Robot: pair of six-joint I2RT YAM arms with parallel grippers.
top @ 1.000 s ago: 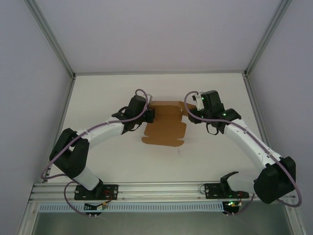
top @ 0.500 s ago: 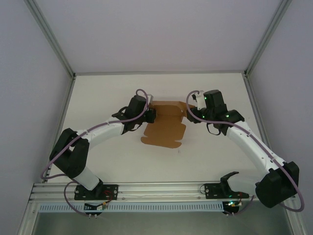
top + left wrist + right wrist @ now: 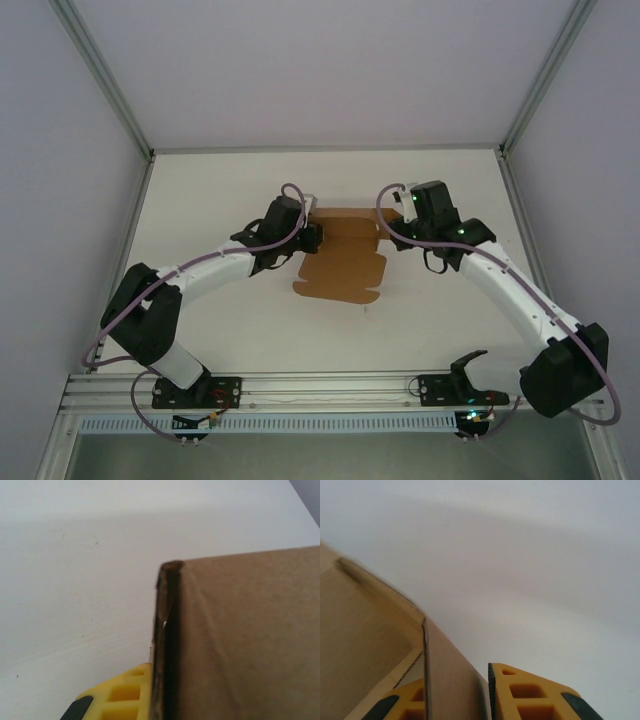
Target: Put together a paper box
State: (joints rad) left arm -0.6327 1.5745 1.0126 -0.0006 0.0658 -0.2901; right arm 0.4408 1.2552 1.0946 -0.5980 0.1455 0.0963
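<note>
Top external: one paper box [image 3: 342,268], clamped by left hand [image 3: 313,237].

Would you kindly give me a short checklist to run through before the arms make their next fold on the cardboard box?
1. Hold of the left gripper on the box: ok, shut on its left edge.
2. Hold of the right gripper: cannot tell; a flap stands between its fingers, but whether it is firmly clamped is unclear.
3. Main panel lying flat on the table: no, it is held up off the table.
4. Arms apart from each other: ok, one at each far corner of the box.
5. Fold lines creased squarely: cannot tell.
</note>
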